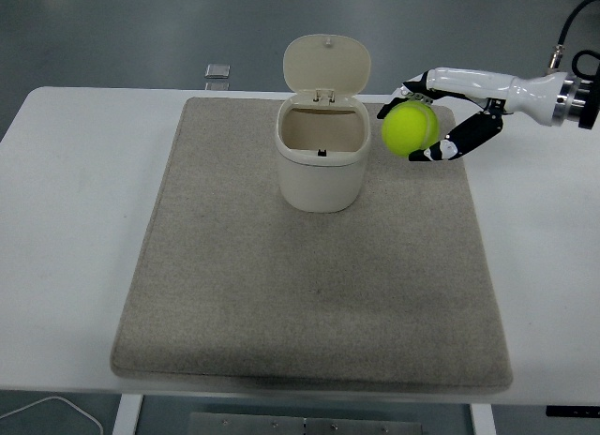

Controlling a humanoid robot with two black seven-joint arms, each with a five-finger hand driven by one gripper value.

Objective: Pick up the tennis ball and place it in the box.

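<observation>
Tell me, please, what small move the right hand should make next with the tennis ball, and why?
Probably carry it a little further left until it sits over the box's opening. The right hand grips the tennis ball in the air, just right of the box, whose lid stands open. The ball is not yet above the opening, so releasing now would likely miss.

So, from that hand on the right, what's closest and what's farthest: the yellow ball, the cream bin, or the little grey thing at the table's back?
From the right hand, head view:
1. Tennis ball, in its grasp.
2. Box, just to its left, lid open.
3. Small grey object, far-left back edge.
</observation>
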